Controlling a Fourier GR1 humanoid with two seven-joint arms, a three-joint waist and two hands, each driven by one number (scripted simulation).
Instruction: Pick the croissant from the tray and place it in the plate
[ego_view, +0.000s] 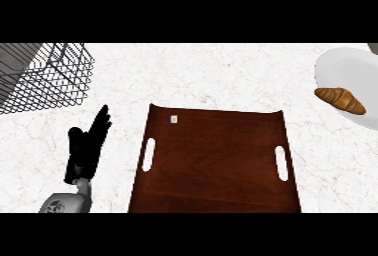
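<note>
Resting croissant (340, 99) already on white plate (347, 67), wooden tray (214, 160) bare; left hand (87, 145) open, fingers straight; right hand unseen; nothing left but withdrawing clear.

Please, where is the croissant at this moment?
In the head view the croissant lies on the white plate at the right edge, beyond the right far corner of the wooden tray, not on the tray.

Even, bright, diffuse light across pale marble surface (221, 75). No hard shadows, no glare. Wooden tray (214, 160) darkens toward near edge. White plate (339, 65) shaded softly. Wire basket (52, 75) lines slightly jagged.
</note>
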